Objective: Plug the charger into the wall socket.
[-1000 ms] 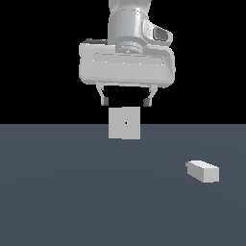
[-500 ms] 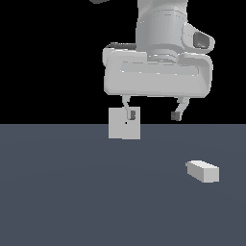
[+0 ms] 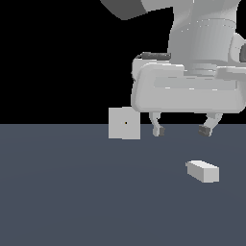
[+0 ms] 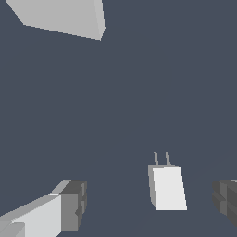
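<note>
Moved since the earlier views: tool (image 3: 182, 130), formerly above the wall socket (image 3: 124, 123) in the exterior view, now displaced toward the exterior view's right and lower, nearer the bench (image 3: 72, 192). Reading: the approach to the charger (image 3: 203, 171) is under way; pickup not yet made.

Tool: jaws spread wide, holding nothing; fingertips (image 3: 158, 130) pointing down.

Charger: off-white block lying flat on the bench, below the tool and slightly toward the exterior view's right of its centre. Wrist view shows it (image 4: 167, 186) between the two fingers (image 4: 71, 203), nearer one of them, two thin prongs at one end.

Wall socket: upright plate, beside the tool on the exterior view's left, well apart from the charger.

Arm: wrist vertical, palm facing the bench.
</note>
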### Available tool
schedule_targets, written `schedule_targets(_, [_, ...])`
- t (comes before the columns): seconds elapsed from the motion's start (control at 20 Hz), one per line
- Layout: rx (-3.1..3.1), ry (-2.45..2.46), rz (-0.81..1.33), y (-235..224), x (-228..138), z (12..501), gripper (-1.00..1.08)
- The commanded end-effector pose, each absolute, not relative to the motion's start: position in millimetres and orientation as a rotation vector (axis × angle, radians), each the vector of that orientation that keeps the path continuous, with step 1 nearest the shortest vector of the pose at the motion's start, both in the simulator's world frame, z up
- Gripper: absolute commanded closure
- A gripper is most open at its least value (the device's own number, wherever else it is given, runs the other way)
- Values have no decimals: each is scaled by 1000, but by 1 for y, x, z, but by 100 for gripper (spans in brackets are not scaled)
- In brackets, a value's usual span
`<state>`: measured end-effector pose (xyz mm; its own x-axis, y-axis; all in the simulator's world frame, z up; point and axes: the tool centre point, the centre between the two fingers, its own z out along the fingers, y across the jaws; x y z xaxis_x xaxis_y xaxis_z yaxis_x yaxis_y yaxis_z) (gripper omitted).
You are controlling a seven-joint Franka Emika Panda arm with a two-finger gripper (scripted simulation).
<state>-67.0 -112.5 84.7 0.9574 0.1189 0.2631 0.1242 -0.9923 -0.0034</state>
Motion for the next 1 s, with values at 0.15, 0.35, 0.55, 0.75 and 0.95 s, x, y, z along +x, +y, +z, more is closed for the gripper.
schedule_targets(0.15, [-3078,-211,-469,-130,-71,73,-92])
schedule_targets(0.35, [-3071,-220,-495,-138,-72,68,-92])
schedule_targets(0.55, [-3067,-226,-511,-144,-73,64,-92])
schedule_targets(0.75, [-3066,-228,-516,-146,-73,62,-92])
schedule_targets(0.95, [-3066,-227,-515,-146,-73,62,-92])
